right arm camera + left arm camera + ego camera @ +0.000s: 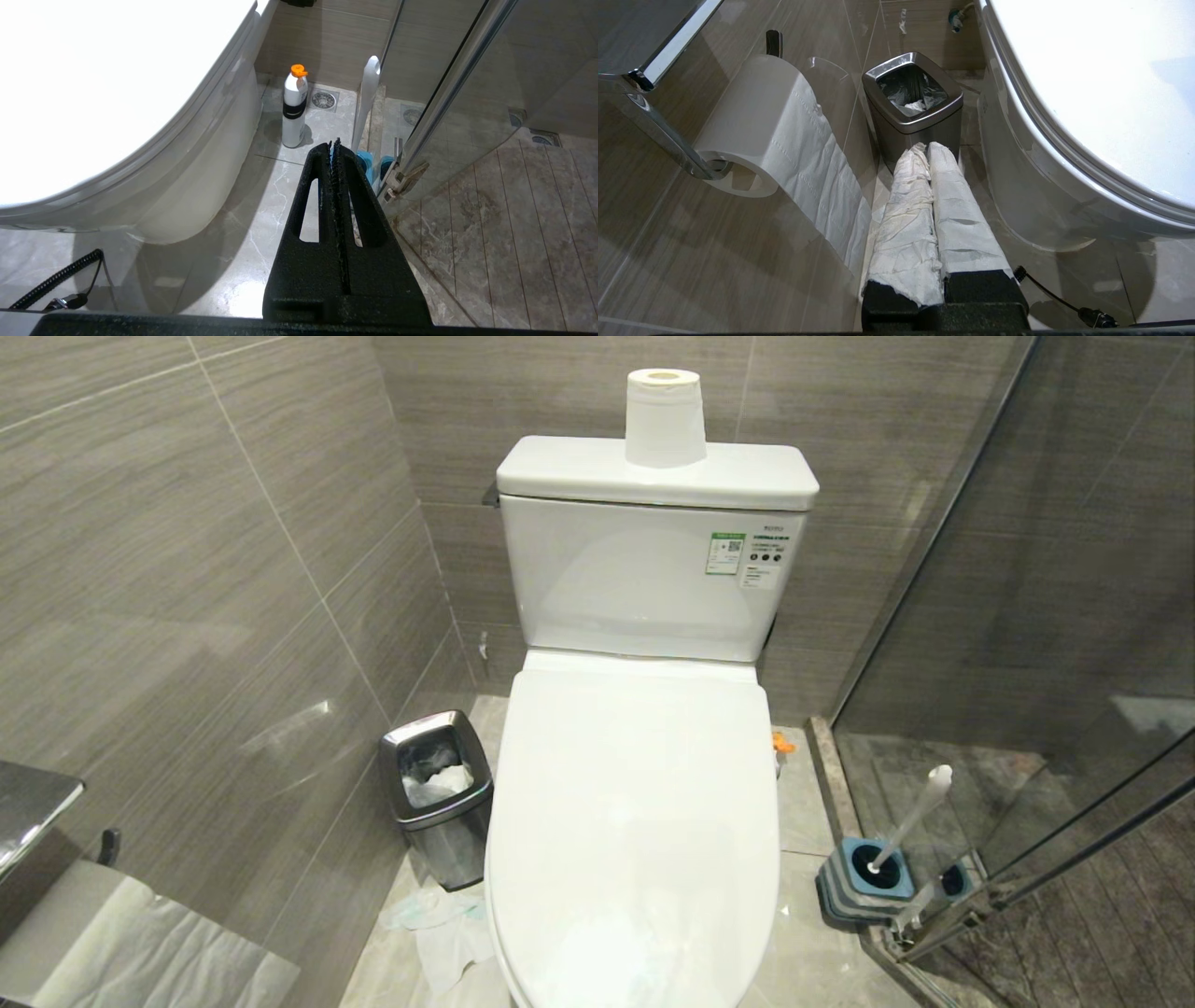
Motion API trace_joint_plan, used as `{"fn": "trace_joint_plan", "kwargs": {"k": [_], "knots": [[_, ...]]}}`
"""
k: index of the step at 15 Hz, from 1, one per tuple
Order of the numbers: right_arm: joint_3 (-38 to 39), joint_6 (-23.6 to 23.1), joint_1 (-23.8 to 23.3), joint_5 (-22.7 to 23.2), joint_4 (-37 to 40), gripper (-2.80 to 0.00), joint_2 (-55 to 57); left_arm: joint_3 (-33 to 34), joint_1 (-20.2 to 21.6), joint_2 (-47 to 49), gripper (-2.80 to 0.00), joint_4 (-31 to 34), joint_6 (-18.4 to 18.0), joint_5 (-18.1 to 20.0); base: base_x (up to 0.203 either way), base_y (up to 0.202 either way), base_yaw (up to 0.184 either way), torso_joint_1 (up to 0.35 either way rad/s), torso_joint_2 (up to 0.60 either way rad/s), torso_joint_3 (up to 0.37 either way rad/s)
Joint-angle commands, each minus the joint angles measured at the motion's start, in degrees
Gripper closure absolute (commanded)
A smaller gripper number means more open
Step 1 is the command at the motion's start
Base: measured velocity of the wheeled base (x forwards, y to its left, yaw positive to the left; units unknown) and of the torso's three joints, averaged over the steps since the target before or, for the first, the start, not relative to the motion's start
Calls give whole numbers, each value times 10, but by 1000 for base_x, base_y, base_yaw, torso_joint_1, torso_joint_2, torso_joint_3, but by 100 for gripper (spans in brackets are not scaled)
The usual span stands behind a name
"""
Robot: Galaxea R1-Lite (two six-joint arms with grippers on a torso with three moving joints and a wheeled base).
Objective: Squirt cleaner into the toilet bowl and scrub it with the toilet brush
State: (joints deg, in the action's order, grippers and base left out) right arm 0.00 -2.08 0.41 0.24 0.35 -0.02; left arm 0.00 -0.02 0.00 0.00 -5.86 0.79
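Nothing begun: the glossy white ceramic toilet bowl (635, 821) has its lid down. Both my end effectors, left (927, 147) and right (334, 143), are pressed together, empty. The whitish-grey toilet brush (365, 98) stands just beyond the right one; I judge lifting the lid comes first.

closed lid (635, 821) covering toilet bowl, waste bin (437, 793) crowding its left, glass door (1027, 616) beside toilet brush (910, 821)

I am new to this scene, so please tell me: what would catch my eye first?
The large glossy white ceramic toilet, lid shut, fills the middle, a white paper roll upright on its tank. The small square steel waste bin stands at its left; the slim whitish-grey toilet brush leans in its blue-topped holder at its right.
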Motion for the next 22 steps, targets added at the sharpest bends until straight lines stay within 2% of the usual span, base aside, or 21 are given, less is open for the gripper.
{"fn": "trace_joint_plan", "kwargs": {"k": [1, 22], "knots": [[1, 0, 0, 0, 0, 0, 0, 0, 0, 1, 0, 0, 0, 0, 0, 0, 0, 0, 0, 0], [1, 0, 0, 0, 0, 0, 0, 0, 0, 1, 0, 0, 0, 0, 0, 0, 0, 0, 0, 0]]}}
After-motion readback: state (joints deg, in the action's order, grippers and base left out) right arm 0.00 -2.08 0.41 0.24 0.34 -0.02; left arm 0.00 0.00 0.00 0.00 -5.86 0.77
